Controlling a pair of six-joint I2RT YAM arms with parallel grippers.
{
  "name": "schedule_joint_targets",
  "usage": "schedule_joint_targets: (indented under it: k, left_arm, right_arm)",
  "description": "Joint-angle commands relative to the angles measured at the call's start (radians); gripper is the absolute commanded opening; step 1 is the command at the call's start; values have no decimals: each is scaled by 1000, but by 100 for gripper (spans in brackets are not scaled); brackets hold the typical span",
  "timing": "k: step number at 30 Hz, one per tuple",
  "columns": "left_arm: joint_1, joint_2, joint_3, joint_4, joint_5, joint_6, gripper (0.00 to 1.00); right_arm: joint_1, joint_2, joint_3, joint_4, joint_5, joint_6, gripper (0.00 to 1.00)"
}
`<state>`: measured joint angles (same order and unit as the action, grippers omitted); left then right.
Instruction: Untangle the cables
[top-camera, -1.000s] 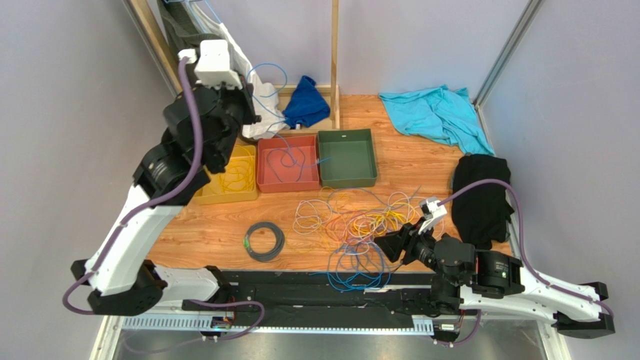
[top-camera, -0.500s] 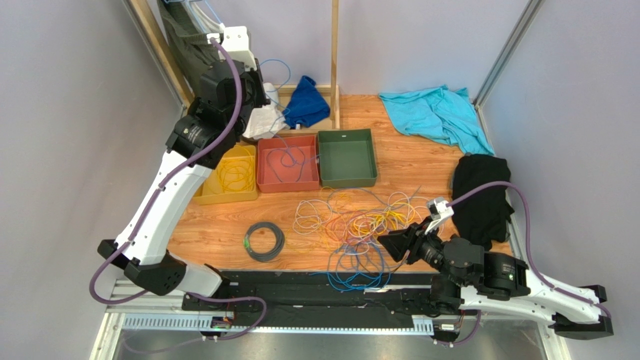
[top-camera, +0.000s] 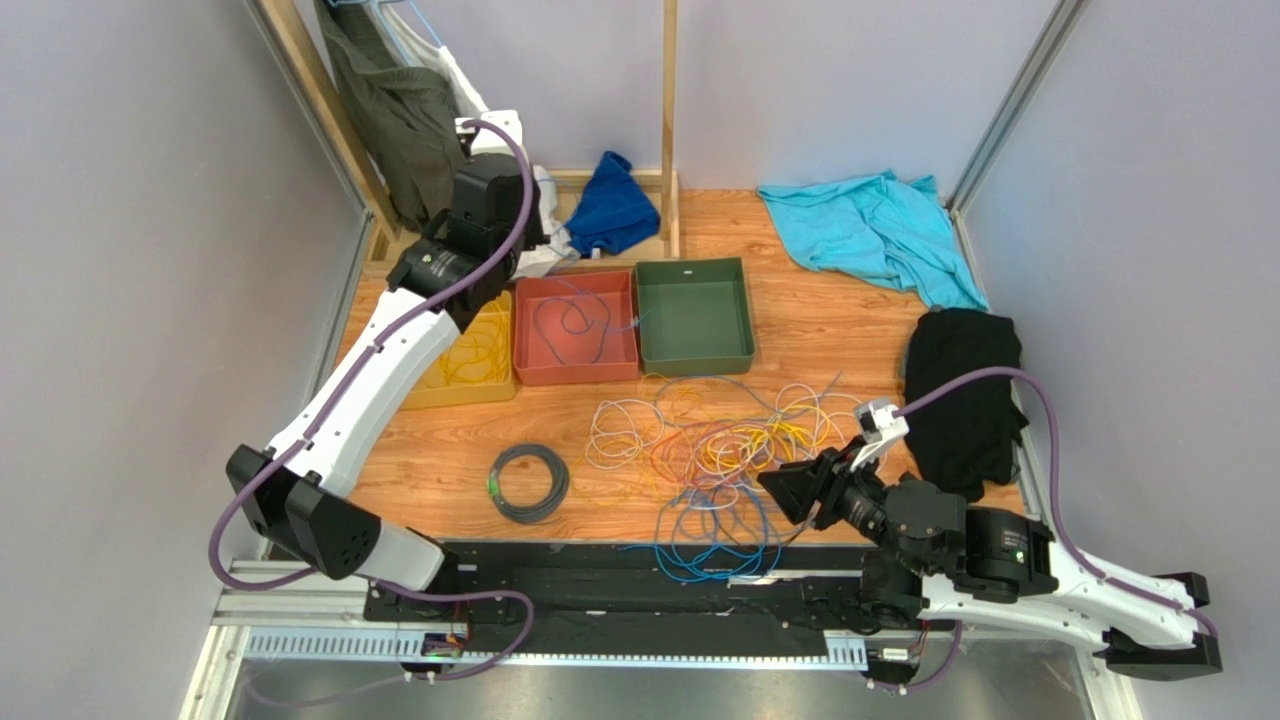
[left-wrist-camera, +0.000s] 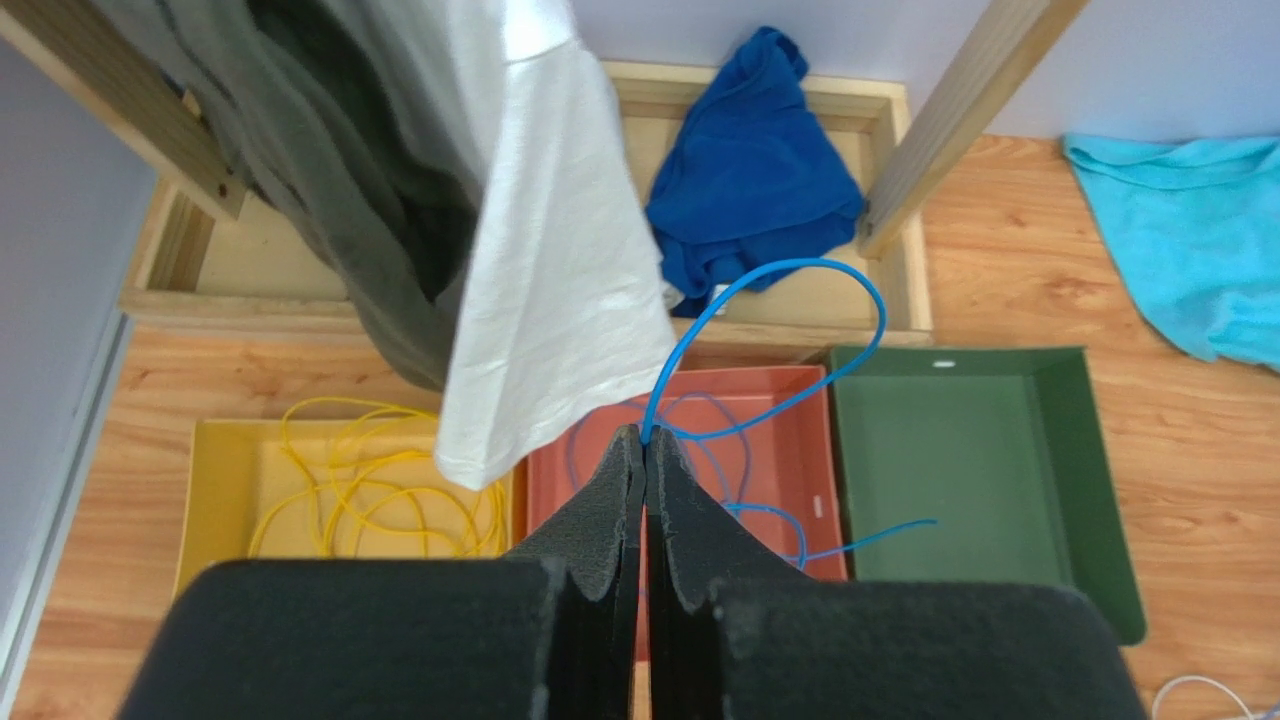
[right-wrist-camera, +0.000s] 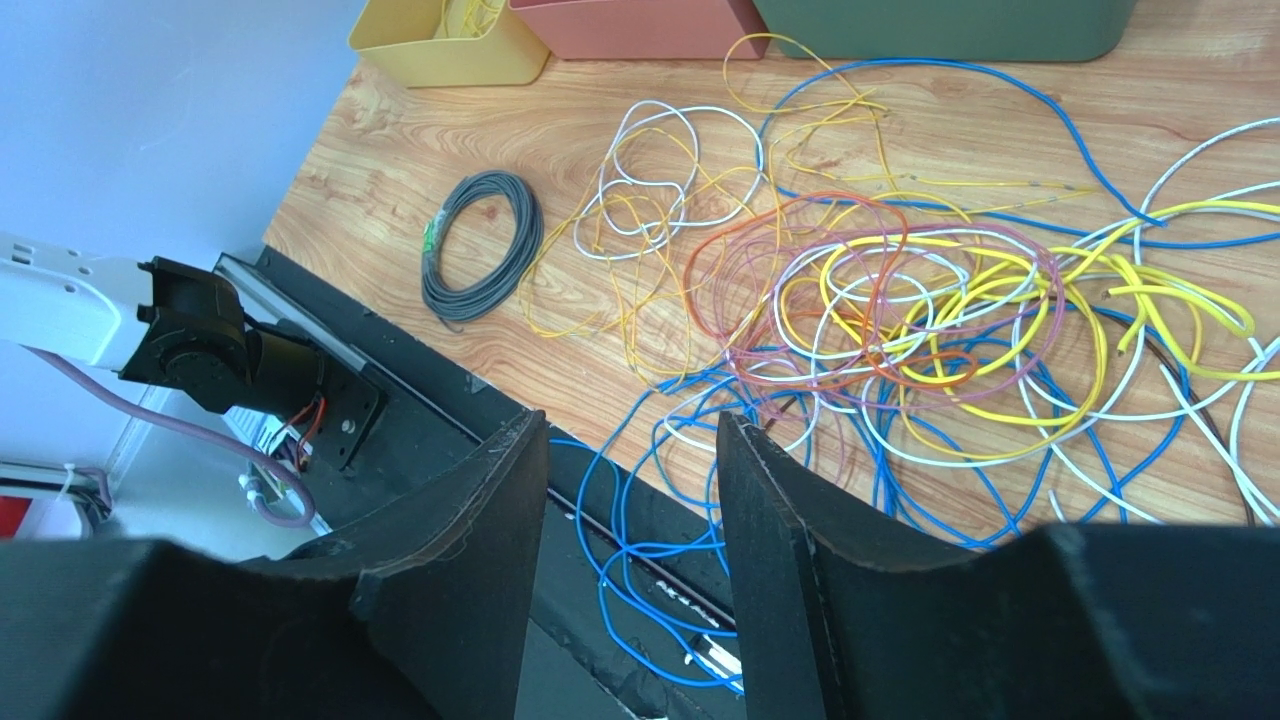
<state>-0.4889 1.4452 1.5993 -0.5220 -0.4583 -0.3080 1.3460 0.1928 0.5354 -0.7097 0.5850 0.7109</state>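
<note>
- left gripper (left-wrist-camera: 643, 438) pinched shut on blue cable (left-wrist-camera: 796, 266), held above red tray (left-wrist-camera: 819, 495); likely colour sorting
- right gripper (right-wrist-camera: 628, 435) fingers spread, empty, over tangle (right-wrist-camera: 902, 315) nearside of red tray; probably next pick

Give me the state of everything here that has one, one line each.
left gripper, shut on blue cable
right gripper, open, empty
blue cable, pinched, trailing into red tray
red tray, holds blue cable
yellow tray, holds yellow cables
green tray, empty
cable pile, tangled
dark coil, coiled, apart from pile
</note>
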Motion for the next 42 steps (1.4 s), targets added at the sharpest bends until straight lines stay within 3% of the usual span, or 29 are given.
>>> schedule_joint_targets:
  k: [1, 6, 14, 18, 27, 28, 30, 31, 34, 37, 40, 42]
  left_arm:
    - [59, -58, -5, 60, 13, -28, 0]
    - [67, -91, -4, 53, 18, 1, 0]
    - [67, -86, -252, 174, 118, -91, 0]
    - [67, -20, -332, 226, 167, -117, 0]
    - [65, 145, -337, 255, 236, -148, 2]
    - [65, 147, -338, 252, 231, -151, 25]
    - [65, 117, -363, 263, 219, -155, 48]
    - [64, 94, -372, 269, 214, -155, 64]
    - [46, -18, -401, 237, 167, -145, 84]
    - [-17, -165, -485, 197, 98, -144, 88]
    - [-115, -353, -652, 224, 124, -210, 84]
    - [-270, -463, -790, 281, 119, -281, 83]
  right_arm:
    - [4, -6, -8, 4, 15, 7, 49]
    - [4, 5, -8, 12, 26, -10, 49]
    - [4, 8, -2, 3, 38, -13, 49]
    - [2, 14, -2, 3, 36, -10, 49]
    - [2, 46, 3, 4, 45, -14, 49]
    - [4, 50, 3, 3, 49, -13, 49]
    - [4, 51, 2, 1, 47, -11, 49]
    - [1, 51, 0, 3, 47, -11, 49]
    - [4, 53, -3, 3, 50, -8, 49]
    - [5, 57, -9, 7, 50, -5, 49]
    - [2, 60, -15, 9, 62, -2, 49]
    - [2, 60, -17, 10, 70, 2, 49]
